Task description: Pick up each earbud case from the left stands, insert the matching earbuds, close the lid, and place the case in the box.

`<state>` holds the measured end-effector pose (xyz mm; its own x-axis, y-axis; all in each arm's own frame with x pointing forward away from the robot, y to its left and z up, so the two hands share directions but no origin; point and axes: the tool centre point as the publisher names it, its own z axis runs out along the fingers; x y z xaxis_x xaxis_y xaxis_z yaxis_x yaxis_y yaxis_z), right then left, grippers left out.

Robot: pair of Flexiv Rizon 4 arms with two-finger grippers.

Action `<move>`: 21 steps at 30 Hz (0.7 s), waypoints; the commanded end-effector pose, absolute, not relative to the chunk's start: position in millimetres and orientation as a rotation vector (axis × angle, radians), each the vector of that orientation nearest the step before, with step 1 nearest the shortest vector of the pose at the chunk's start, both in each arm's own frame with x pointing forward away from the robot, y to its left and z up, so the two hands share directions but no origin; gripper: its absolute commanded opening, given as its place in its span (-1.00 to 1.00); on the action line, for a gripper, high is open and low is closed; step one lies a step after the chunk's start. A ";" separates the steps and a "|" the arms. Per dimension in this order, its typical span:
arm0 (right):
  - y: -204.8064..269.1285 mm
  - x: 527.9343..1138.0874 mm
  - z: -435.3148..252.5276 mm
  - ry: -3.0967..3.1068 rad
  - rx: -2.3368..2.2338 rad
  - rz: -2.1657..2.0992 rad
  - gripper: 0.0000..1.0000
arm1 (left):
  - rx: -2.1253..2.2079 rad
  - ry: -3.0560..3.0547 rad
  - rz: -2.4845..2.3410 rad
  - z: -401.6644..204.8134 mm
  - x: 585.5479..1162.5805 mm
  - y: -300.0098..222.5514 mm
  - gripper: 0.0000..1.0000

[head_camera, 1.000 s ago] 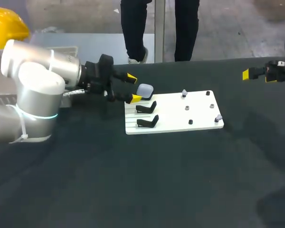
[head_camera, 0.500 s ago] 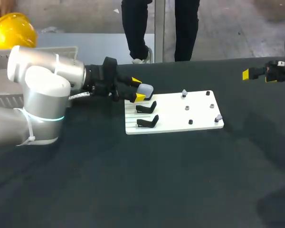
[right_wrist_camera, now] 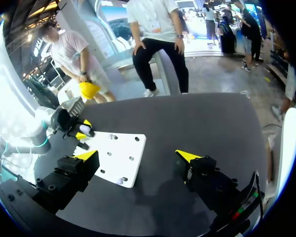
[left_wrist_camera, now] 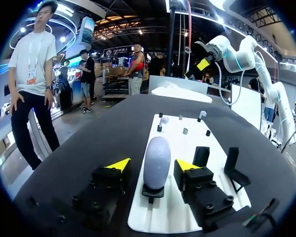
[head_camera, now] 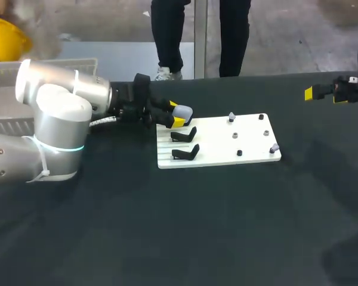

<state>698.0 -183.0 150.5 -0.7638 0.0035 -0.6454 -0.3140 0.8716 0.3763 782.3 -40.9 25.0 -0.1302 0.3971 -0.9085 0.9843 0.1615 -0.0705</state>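
Left gripper [left_wrist_camera: 153,165], fingers apart, flanks the case [left_wrist_camera: 156,157] on its stand [left_wrist_camera: 153,191]; right gripper [right_wrist_camera: 137,156] gapes wide, upper right.

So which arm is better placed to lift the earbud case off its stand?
Left. The left gripper straddles the earbud case on its stand, fingers open on either side. The right gripper hangs open well away, beyond the white board.

Dark table [head_camera: 227,226]; white stand board [head_camera: 216,145] flat on it.
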 end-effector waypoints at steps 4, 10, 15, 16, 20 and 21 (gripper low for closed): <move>-183.6 698.9 149.5 2.371 -0.226 0.627 1.00 | 1.344 1.658 -0.959 22.2 783.9 -42.1 -0.04; -183.6 698.9 149.5 2.371 -0.226 0.627 1.00 | 1.337 1.658 -0.969 21.7 782.5 -42.2 -0.29; -183.6 698.9 149.5 2.371 -0.226 0.627 1.00 | 1.341 1.651 -0.975 24.1 779.5 -41.3 -0.87; -183.6 698.9 149.5 2.371 -0.226 0.627 1.00 | 1.342 1.648 -0.978 24.9 779.0 -41.0 -1.00; -183.6 698.9 149.5 2.371 -0.226 0.627 1.00 | 1.327 1.633 -0.975 31.6 776.6 -37.2 -1.00; -183.6 698.9 149.5 2.371 -0.226 0.627 1.00 | 1.316 1.625 -0.972 34.6 776.4 -35.4 -1.00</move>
